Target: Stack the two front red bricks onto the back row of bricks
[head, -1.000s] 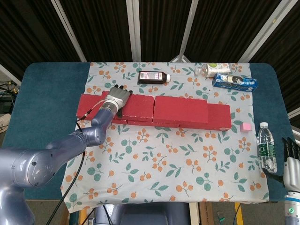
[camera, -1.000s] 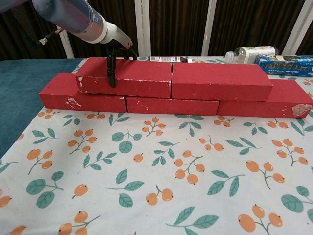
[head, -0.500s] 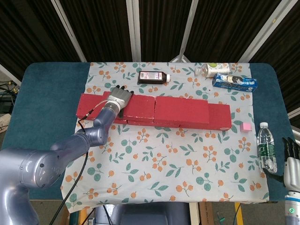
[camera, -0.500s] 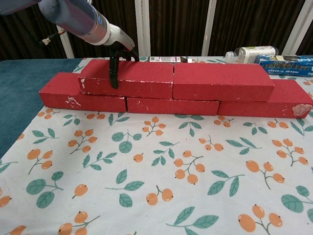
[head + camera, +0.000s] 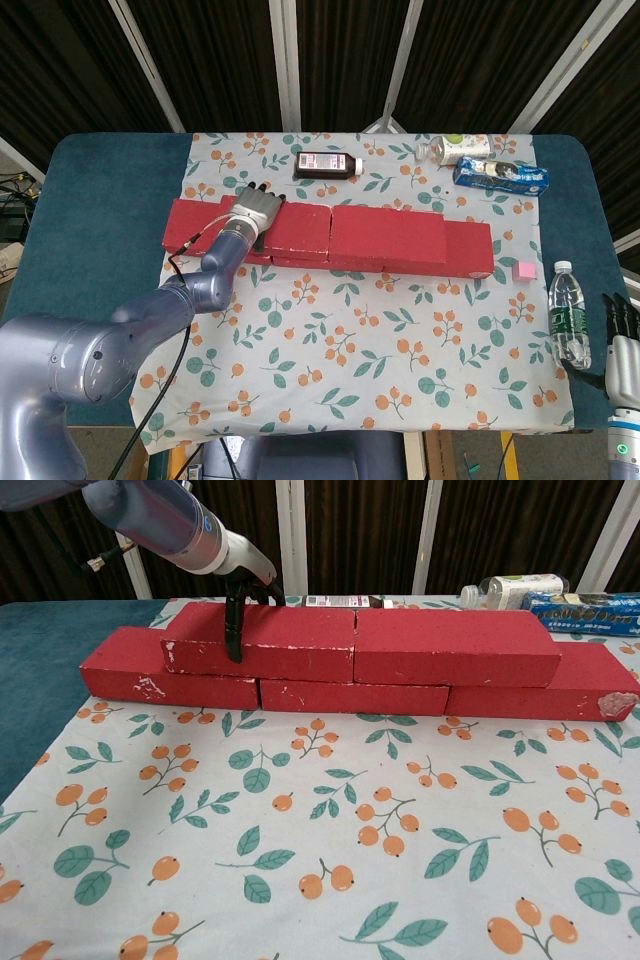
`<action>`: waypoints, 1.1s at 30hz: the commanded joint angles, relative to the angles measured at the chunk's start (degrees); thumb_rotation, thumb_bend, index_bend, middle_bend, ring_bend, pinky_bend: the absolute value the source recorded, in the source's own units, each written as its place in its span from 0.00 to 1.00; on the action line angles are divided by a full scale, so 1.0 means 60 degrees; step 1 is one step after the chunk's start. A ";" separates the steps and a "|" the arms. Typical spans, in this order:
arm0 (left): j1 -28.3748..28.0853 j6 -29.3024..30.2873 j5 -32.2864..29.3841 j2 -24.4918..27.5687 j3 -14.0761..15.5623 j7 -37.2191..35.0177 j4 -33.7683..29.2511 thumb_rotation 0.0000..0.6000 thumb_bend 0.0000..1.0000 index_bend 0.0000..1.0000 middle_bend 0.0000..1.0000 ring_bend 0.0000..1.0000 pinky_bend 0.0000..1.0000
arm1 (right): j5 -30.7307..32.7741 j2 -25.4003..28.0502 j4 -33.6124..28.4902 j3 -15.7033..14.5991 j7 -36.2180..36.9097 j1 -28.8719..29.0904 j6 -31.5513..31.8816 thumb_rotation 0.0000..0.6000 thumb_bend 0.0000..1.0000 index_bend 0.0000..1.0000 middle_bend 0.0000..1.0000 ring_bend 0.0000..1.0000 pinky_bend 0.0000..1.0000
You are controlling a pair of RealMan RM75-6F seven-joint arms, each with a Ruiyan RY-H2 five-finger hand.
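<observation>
While the floral tablecloth spreads out toward the camera from the fingers, the bottom row of bricks lies directly under them. Both upper red bricks sit on that row: the left upper brick is clasped by the left hand, thumb down its front face, and the right upper brick abuts it on the far side from the thumb. At the table's right edge the right hand grasps nothing; its fingers are straight and spread.

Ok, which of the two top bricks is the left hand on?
The upper left brick: the left hand grips it, while the upper right brick beside it is untouched.
</observation>
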 commanded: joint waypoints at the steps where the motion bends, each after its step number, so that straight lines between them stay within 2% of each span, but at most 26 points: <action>1: -0.0034 0.0000 -0.0014 -0.0012 0.0057 -0.0007 -0.0014 1.00 0.00 0.21 0.30 0.00 0.02 | -0.0005 -0.0005 0.0002 0.0001 -0.0002 -0.0001 0.0007 1.00 0.02 0.00 0.00 0.00 0.00; 8: -0.0115 0.0048 -0.0028 -0.0022 0.0131 -0.0088 -0.0049 1.00 0.00 0.10 0.17 0.00 0.02 | 0.0006 -0.0008 -0.0002 0.0007 -0.0007 -0.0006 0.0014 1.00 0.02 0.00 0.00 0.00 0.00; 14: -0.0229 0.0137 -0.0112 0.0032 0.0252 -0.0080 -0.0200 1.00 0.00 0.01 0.09 0.00 0.02 | 0.0019 -0.0017 -0.0018 0.0009 -0.0022 -0.0014 0.0024 1.00 0.02 0.00 0.00 0.00 0.00; 21: -0.0313 0.0213 -0.0262 0.0034 0.0366 -0.0042 -0.0250 1.00 0.00 0.00 0.02 0.00 0.02 | 0.0042 -0.0007 -0.0031 0.0015 -0.0023 -0.0017 0.0011 1.00 0.02 0.00 0.00 0.00 0.00; 33: -0.0406 0.0192 -0.0406 -0.0010 0.0473 0.0071 -0.0238 1.00 0.00 0.00 0.00 0.00 0.02 | 0.0075 0.0010 -0.0046 0.0022 -0.0060 -0.0019 0.0002 1.00 0.02 0.00 0.00 0.00 0.00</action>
